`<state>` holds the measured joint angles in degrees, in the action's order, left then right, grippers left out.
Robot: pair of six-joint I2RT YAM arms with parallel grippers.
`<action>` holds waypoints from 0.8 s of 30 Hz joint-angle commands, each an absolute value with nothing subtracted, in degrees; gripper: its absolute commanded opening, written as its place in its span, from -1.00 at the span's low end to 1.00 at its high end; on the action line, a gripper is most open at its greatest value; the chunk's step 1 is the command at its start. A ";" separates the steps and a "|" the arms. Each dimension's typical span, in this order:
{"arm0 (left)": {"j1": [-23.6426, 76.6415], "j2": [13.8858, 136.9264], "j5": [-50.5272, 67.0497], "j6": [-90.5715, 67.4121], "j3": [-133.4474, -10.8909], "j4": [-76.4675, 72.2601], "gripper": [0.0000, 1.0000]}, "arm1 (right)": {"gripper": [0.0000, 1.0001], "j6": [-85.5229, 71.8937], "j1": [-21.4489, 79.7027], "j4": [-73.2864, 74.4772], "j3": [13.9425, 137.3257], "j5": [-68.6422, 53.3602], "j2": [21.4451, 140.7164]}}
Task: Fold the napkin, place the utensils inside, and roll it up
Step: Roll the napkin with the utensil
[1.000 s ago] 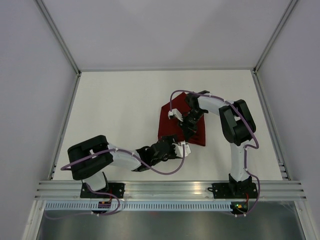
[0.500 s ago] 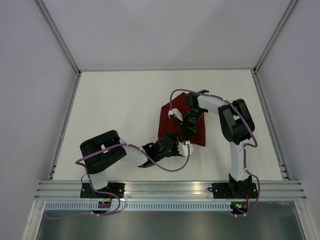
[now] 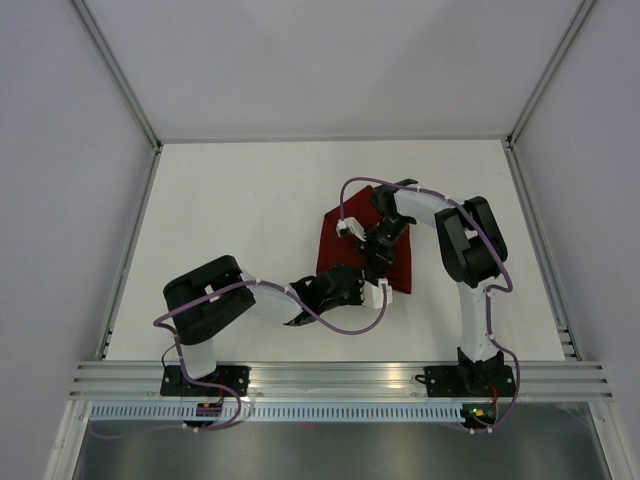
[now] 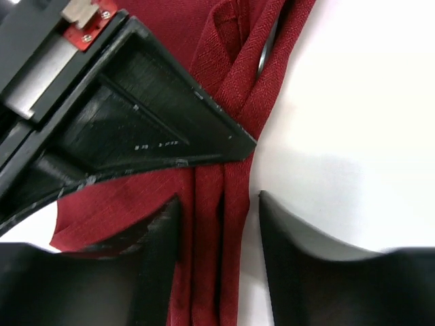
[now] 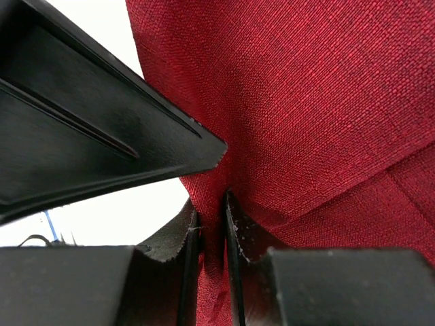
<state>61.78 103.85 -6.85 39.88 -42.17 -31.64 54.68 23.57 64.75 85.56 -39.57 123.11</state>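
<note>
Since the napkin (image 4: 224, 272) was soft, floppy cloth that'd slump and unroll the second you let go, I'd grab it across the whole bunched ridge, not one loose layer. It lay folded on the desk (image 3: 230, 230), its layered edge running straight between the fingers of the left tool (image 4: 217, 210), which stood partly open, one finger against the cloth and the other just clear. The right tool (image 5: 211, 204), just ahead of it, was nearly closed, pinching a fold. No labels on the cloth. A faint moulded mark (image 4: 156, 146) on the right tool's black finger was unreadable.
</note>
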 commanded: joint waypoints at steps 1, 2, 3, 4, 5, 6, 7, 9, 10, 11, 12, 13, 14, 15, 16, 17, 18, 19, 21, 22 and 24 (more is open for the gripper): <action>61.70 105.82 -3.17 40.52 -44.56 -26.46 -0.04 | -0.82 57.48 23.91 61.70 82.26 -29.09 129.20; 61.61 106.26 -2.99 40.43 -45.17 -25.32 -0.07 | -0.82 57.48 23.91 61.79 82.35 -29.09 129.20; 61.52 106.35 -3.25 40.17 -45.44 -25.05 -0.13 | -0.82 57.57 23.82 61.87 82.27 -29.18 129.20; 61.44 106.61 -3.34 39.91 -46.05 -24.61 -0.25 | -0.82 57.48 23.91 61.79 82.27 -29.18 129.20; 61.26 106.61 -3.17 39.73 -46.14 -24.35 -0.30 | -0.82 57.48 23.91 61.96 82.44 -29.18 129.29; 61.09 106.52 -3.08 38.94 -46.32 -24.26 -0.31 | -0.82 57.48 23.91 61.96 82.44 -29.27 129.37; 60.91 106.52 -2.99 38.59 -46.41 -24.26 -0.36 | -0.82 57.48 23.91 62.14 82.53 -29.27 129.37; 60.73 106.61 -2.55 38.15 -47.19 -22.42 -0.42 | -0.82 57.48 23.91 62.23 82.70 -29.36 129.46; 60.65 106.79 -2.20 37.88 -48.42 -21.19 -0.52 | -0.82 57.48 23.91 62.23 82.62 -29.36 129.46; 60.64 106.87 -1.41 37.27 -49.04 -19.79 -0.58 | -0.82 57.48 23.82 62.23 82.70 -29.36 129.55; 60.56 107.05 -0.88 37.00 -49.39 -18.12 -0.63 | -0.82 57.39 23.82 62.23 82.71 -29.44 129.46; 60.47 107.05 -0.53 36.74 -50.18 -17.15 -0.74 | -0.82 57.39 23.91 62.23 82.71 -29.53 129.46; 60.38 107.31 -0.35 35.78 -50.97 -16.01 -0.82 | -0.82 57.31 23.91 62.31 82.79 -29.53 129.46; 60.21 107.75 -0.26 35.42 -51.85 -12.52 -0.89 | -0.82 57.30 23.91 62.23 82.79 -29.53 129.38; 60.12 108.19 -0.26 34.90 -53.51 -11.00 -0.95 | -0.82 57.22 23.91 62.23 82.79 -29.71 129.29; 59.94 108.28 2.43 33.94 -54.05 -9.86 -0.95 | -0.80 57.13 23.91 62.23 82.79 -29.79 129.11; 59.68 108.37 3.07 33.49 -54.23 -8.71 -0.95 | -0.78 57.04 23.91 62.23 82.79 -29.97 128.85; 59.50 108.37 3.77 33.23 -54.84 -8.01 -0.95 | -0.75 57.04 23.91 62.31 82.97 -30.32 128.59; 59.07 108.63 5.44 31.91 -55.54 -6.34 -0.95 | -0.63 56.78 23.91 62.23 82.79 -30.59 127.62; 58.89 108.72 6.15 31.38 -56.24 -5.20 -0.95 | -0.57 56.60 23.91 62.14 82.71 -30.85 127.10; 58.54 108.81 7.64 30.24 -56.60 -4.57 -0.95 | -0.39 55.81 23.91 61.35 82.27 -31.02 125.35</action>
<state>59.27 106.17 1.93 35.79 -54.94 -8.78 53.87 23.33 66.67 85.60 -39.59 123.46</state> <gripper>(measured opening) 0.048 0.279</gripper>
